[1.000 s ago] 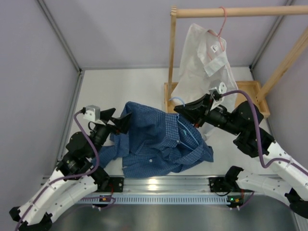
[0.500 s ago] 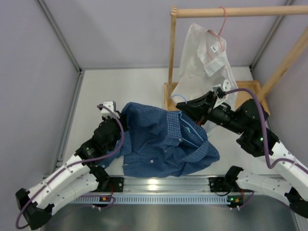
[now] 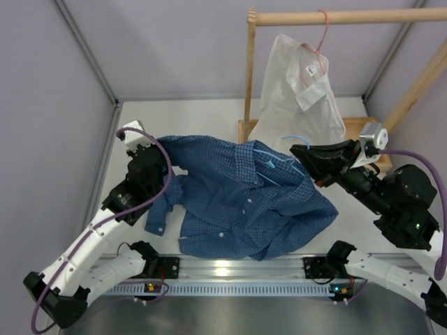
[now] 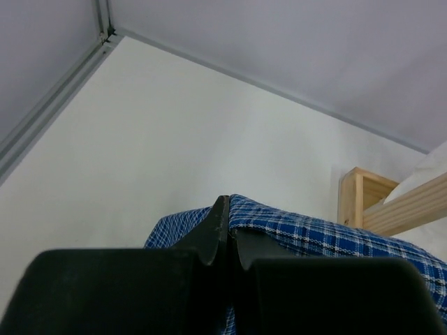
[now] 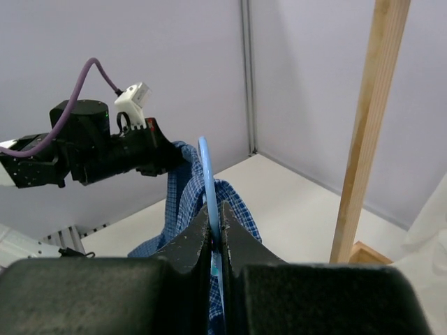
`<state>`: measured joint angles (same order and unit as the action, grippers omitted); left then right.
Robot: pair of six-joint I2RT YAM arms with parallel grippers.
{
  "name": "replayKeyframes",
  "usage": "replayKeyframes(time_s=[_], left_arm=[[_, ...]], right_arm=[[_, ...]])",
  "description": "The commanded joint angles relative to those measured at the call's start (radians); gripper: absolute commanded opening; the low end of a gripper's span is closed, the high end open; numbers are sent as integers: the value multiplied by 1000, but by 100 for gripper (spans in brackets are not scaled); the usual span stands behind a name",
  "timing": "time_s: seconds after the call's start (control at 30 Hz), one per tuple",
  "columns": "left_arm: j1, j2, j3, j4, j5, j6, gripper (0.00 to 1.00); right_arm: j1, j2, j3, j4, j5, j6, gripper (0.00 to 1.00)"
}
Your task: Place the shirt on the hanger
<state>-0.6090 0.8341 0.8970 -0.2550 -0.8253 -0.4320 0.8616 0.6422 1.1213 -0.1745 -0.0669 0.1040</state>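
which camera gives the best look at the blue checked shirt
Top external: the whole shirt is in frame, spread out. Left wrist shows only a checked edge pinched in the left gripper; right wrist shows a fold hanging behind the hanger wire.

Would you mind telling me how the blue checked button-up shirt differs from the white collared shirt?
The blue checked button-up shirt is dark and patterned; the white collared shirt is plain. The blue one is spread low between the left gripper and the right gripper, which pinches a light blue wire hanger; the white one hangs upright on a pink wire hanger from the wooden rail. Both are collared shirts.
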Motion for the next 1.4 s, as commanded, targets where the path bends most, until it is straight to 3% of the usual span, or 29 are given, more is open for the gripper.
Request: replayKeyframes(time_s=[0.0,0.27,0.3,0.33,0.4,0.43,0.5,0.57,0.6,0.63,0.73,0.77,0.87,1.0,1.17,1.37], left_arm=[[44,55,39,-73,70,-28,0],[52,0,80,42,399,94,4],[52,-13,112,42,399,101,13],[52,-16,137,8,379,108,45],[52,-21,228,-39,365,151,63],[52,-20,262,-79,399,197,79],[52,-20,345,-92,484,242,90],[52,-7,397,-92,729,310,96],[52,26,426,-93,830,328,97],[51,46,475,-96,1081,375,98],[51,117,511,-96,1490,534,98],[51,129,505,-95,1746,586,98],[43,161,496,-52,1984,632,98],[-20,265,552,-50,2022,585,97],[-170,368,563,-47,2027,576,96],[-250,419,556,-49,2022,579,91]], right_arm=[[5,-21,49,1,64,-33,0],[5,57,141,-22,35,-50,0],[5,66,153,-28,32,-55,0],[5,76,164,-33,29,-56,0],[5,92,196,-40,26,-64,0],[5,97,204,-52,19,-66,0],[5,103,225,-69,6,-67,0],[5,102,235,-105,1,-69,0],[5,99,232,-115,-2,-67,0],[5,94,232,-144,-8,-60,0],[5,70,229,-210,-98,-47,0],[5,53,227,-255,-135,-44,0],[5,-4,195,-278,-276,-44,0],[5,-47,170,-289,-456,-87,0],[5,-41,167,-290,-413,-93,0],[5,-23,167,-289,-402,-96,0]])
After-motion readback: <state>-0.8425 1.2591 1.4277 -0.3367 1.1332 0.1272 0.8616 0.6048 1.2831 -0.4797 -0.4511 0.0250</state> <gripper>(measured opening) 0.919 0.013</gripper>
